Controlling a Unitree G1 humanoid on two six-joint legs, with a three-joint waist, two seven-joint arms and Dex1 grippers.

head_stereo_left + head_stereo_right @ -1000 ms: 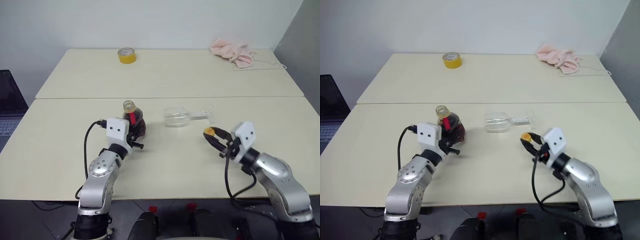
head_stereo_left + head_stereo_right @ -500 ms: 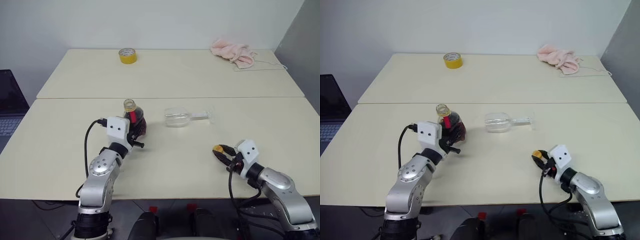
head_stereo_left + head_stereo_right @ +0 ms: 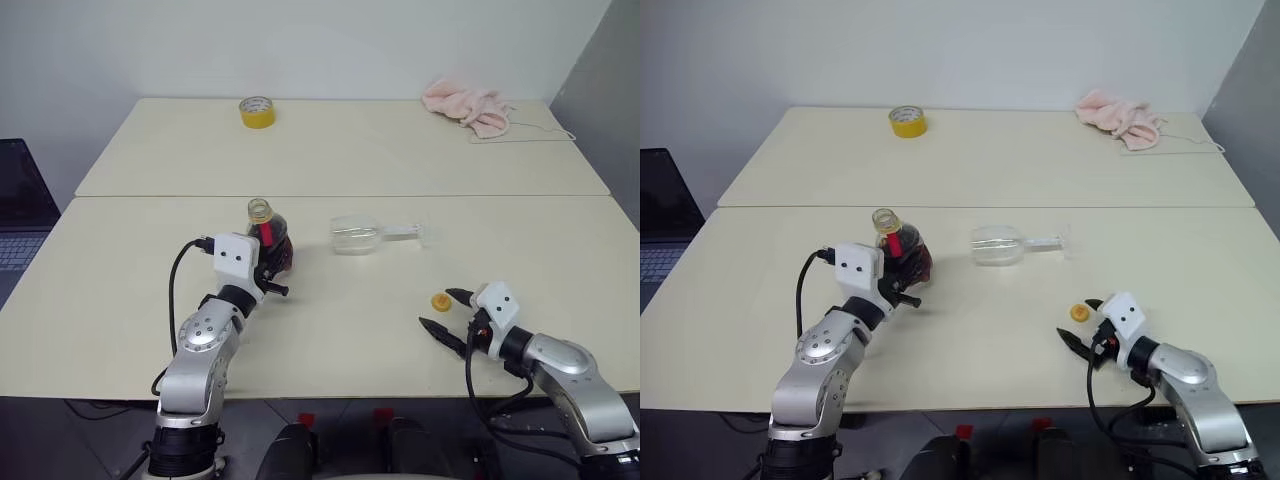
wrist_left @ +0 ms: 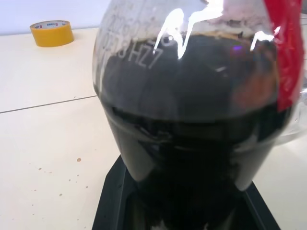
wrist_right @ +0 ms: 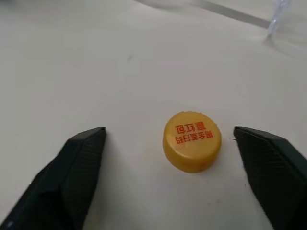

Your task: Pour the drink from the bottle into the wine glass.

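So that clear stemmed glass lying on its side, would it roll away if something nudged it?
Probably: the clear stemmed wine glass lies on its rounded bowl on the smooth beige table, so it may roll in an arc. Thin stem looks fragile.

Bare table [image 3: 340, 300] between bottle [image 3: 270, 240], cap [image 3: 439, 301]

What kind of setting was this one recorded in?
Probably an office or lab room set up for trials: two plain cream tables pushed together against a bare white wall, a laptop at the left edge, and stray props such as a yellow tape roll and a pink cloth.
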